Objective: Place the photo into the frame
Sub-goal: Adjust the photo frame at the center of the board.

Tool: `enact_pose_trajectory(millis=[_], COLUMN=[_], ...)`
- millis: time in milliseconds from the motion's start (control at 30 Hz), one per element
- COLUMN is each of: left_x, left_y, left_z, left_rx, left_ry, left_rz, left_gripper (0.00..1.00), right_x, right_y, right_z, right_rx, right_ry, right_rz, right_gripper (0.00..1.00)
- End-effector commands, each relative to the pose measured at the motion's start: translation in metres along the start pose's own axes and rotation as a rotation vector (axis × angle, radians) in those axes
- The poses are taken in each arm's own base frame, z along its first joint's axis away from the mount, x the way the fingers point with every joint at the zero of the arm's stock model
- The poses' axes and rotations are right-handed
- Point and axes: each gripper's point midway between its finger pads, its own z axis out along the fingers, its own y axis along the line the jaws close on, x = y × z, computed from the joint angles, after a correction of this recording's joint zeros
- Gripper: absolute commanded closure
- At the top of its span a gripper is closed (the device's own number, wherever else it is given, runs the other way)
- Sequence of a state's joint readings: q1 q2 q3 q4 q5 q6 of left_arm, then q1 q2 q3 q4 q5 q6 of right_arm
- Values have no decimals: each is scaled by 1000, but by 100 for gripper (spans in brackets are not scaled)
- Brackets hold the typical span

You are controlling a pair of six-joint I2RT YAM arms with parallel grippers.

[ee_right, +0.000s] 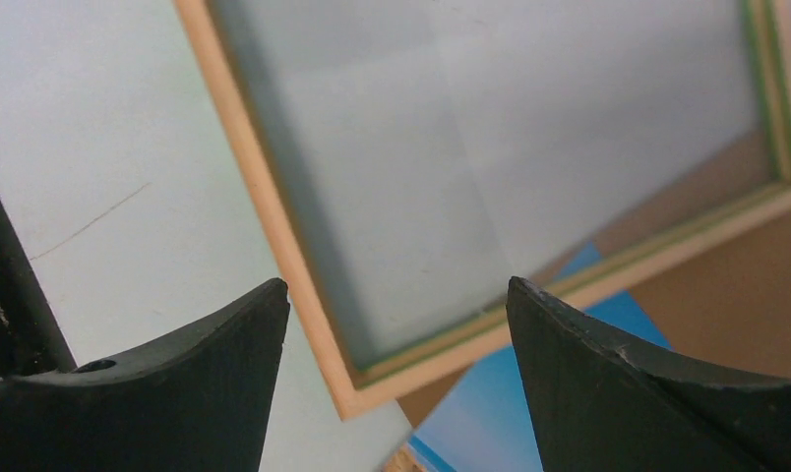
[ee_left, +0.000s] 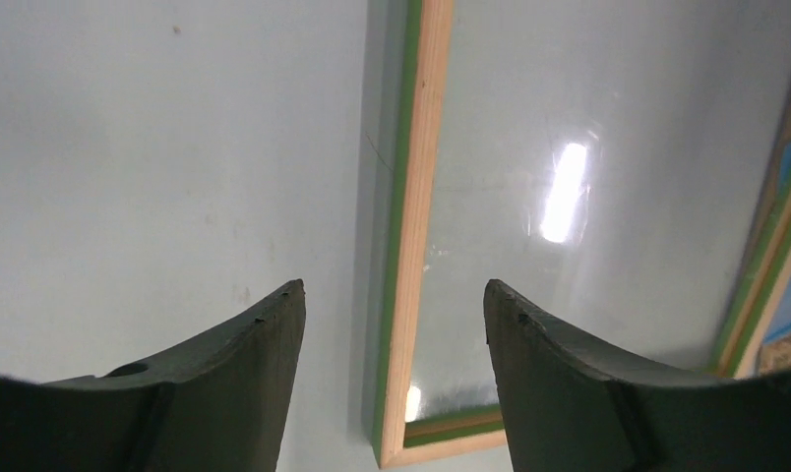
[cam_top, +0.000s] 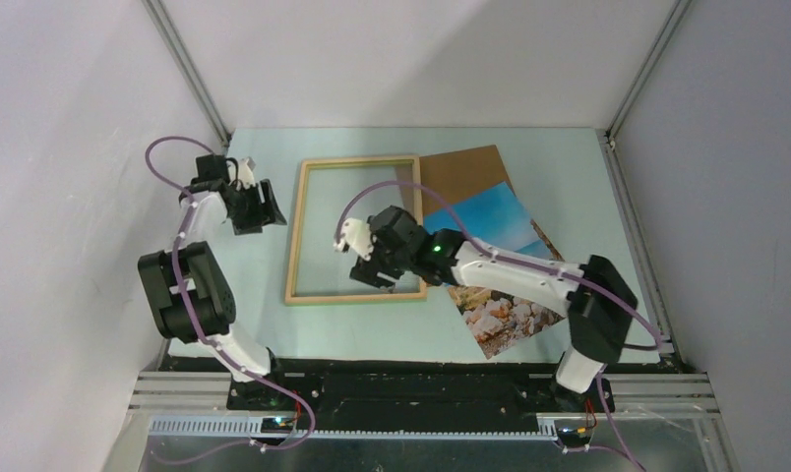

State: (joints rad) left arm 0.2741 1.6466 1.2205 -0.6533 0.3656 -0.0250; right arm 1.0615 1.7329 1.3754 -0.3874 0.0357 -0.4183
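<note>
The frame lies flat on the pale table, bare wood side up, with the table showing through its glass. The photo, blue sky and pale rocks, lies picture side up to the right of the frame, partly under my right arm. My right gripper hovers open over the frame's near right corner, holding nothing; blue photo shows just beyond that corner. My left gripper stands open left of the frame, its jaws above the frame's left rail, apart from it.
A brown backing board lies under the photo's far edge, touching the frame's right rail, and also shows as brown board in the right wrist view. Grey walls close in the table on three sides.
</note>
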Motion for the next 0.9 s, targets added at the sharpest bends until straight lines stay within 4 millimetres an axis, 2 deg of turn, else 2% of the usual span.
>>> enact_pose_trajectory(millis=[0, 100, 133, 167, 300, 433, 667, 867], left_x=[-23, -24, -24, -25, -26, -26, -17, -8], left_y=[3, -1, -4, -5, -9, -12, -9, -8], left_z=[11, 23, 30, 33, 53, 64, 80, 89], left_rx=[-113, -137, -144, -149, -169, -190, -205, -204], left_ry=[-20, 2, 14, 20, 52, 72, 115, 145], left_rz=[102, 144, 157, 158, 175, 195, 203, 202], left_gripper=[30, 31, 32, 33, 38, 42, 49, 61], right_x=[3, 20, 24, 33, 56, 71, 79, 85], right_y=[-35, -66, -69, -83, -104, -106, -109, -114], right_z=[-30, -38, -40, -43, -51, -57, -60, -59], right_rx=[102, 147, 136, 153, 157, 155, 151, 156], right_ry=[-51, -61, -72, -67, -62, -55, -52, -45], right_rz=[94, 185, 219, 256, 350, 378, 403, 421], right_gripper=[16, 17, 17, 18, 19, 19, 20, 20])
